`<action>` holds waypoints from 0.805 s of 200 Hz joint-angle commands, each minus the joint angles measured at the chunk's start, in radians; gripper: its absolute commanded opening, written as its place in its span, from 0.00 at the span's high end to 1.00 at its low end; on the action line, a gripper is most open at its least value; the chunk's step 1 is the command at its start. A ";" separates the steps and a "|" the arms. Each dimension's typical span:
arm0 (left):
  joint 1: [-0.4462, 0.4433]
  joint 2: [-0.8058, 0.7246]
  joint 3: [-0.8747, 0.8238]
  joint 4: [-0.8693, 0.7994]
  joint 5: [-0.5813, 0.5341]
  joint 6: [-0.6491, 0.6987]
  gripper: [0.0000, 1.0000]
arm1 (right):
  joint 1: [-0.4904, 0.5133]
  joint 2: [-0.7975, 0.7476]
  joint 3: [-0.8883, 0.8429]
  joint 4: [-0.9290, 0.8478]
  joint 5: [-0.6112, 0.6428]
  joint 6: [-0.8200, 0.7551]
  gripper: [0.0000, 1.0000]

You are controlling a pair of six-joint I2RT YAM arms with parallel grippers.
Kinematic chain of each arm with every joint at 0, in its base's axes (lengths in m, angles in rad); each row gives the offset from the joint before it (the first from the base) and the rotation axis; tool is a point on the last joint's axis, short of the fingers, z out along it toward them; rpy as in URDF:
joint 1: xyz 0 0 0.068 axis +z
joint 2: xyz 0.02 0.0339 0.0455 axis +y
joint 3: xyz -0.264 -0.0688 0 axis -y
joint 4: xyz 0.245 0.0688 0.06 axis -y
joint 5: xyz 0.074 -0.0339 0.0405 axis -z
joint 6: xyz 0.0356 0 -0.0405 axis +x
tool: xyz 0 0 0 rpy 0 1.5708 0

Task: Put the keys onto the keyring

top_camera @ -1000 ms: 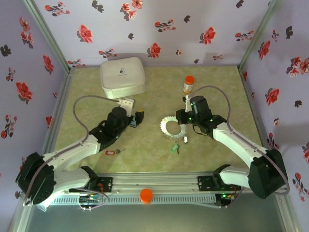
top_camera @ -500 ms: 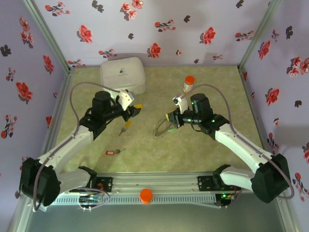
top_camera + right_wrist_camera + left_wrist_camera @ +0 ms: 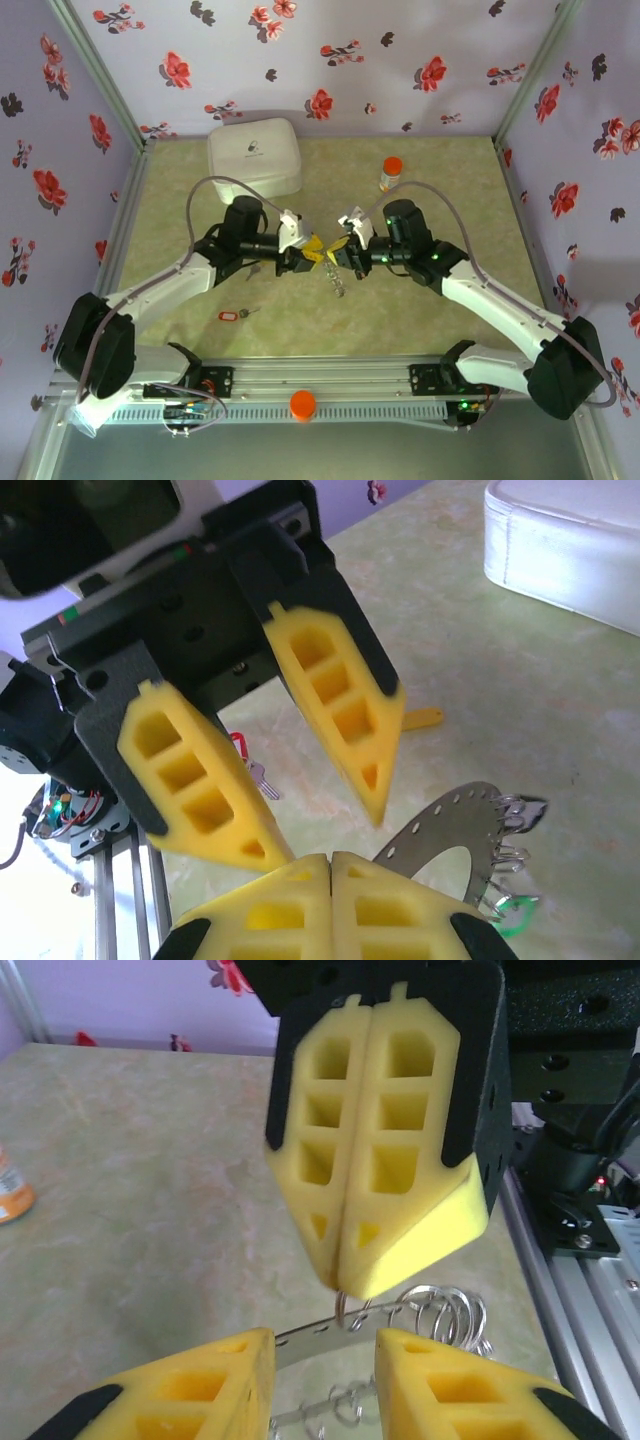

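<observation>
Purple walls printed with red and dark flowers close in a pale green mottled worktop (image 3: 450,300), and from above we see the two arms reach toward the middle of the frame, where their tips nearly meet. We find the right fingers (image 3: 400,1160) pressed flat together, pinching the edge of the keyring (image 3: 445,820), which hangs edge-on below them at the centre of the overhead view. In the right wrist view its thin grey band, with a row of small holes, sticks out to the lower right. Wire loops line its outer edge, and a green key (image 3: 512,917) dangles from one at the bottom right. The left fingers (image 3: 340,705) stand spread apart just opposite, and we see nothing between them in the right wrist view. In the left wrist view the band's end runs across the gap between them at the bottom of the frame, and we cannot tell whether it touches either pad. A yellow key (image 3: 420,718) lies on the worktop right of centre in the right wrist view, and a red key (image 3: 230,317) lies lower left of centre from above. A white box (image 3: 255,157) sits at the upper left of the worktop and an orange-capped bottle (image 3: 390,173) upper right of centre
</observation>
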 commanded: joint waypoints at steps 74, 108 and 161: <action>-0.033 0.011 -0.005 -0.014 0.051 0.053 1.00 | 0.054 -0.026 0.002 0.031 0.012 -0.030 1.00; -0.033 -0.009 -0.021 -0.010 0.051 0.070 1.00 | 0.057 -0.045 -0.008 0.055 0.040 -0.010 0.99; -0.033 -0.076 -0.169 0.315 0.050 -0.080 1.00 | 0.025 -0.304 -0.277 0.361 0.142 -0.041 0.52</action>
